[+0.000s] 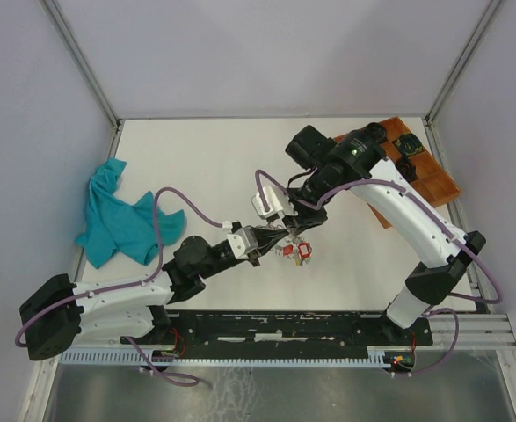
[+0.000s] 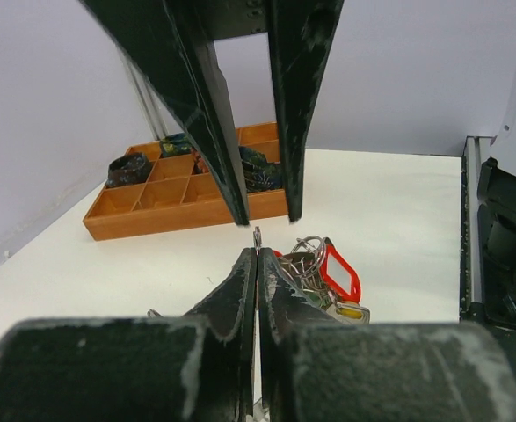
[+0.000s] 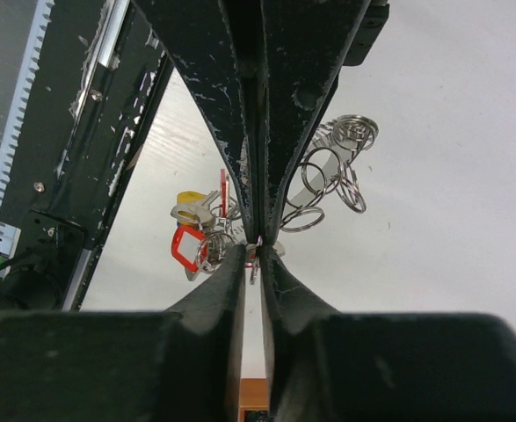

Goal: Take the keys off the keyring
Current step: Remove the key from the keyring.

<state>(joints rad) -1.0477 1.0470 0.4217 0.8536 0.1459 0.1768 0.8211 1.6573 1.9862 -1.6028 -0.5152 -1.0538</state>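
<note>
**Left-arm pinch on the key bunch at table centre; no key seen free.**

The white table [image 1: 205, 167] carries an orange wooden compartment tray [image 1: 433, 180] at 2 o'clock from the bunch and a crumpled teal cloth [image 1: 117, 220] at 9 o'clock, both well apart from the work. The left gripper [image 2: 258, 255] is pressed together on a sliver of bright metal; which piece cannot be told. The right gripper [image 2: 268, 220], tip to tip with it, stands narrowly parted and grips nothing visible. In the right wrist view the silver coiled-wire keyring [image 3: 354, 132] sits at 1 o'clock of the fingertips. The small silver keys [image 3: 190, 213], with red and yellow plastic tags, sit at 9 o'clock. Risk, as judged: the thin pinch slips if the right jaws close off-line, dragging the whole bunch.
</note>
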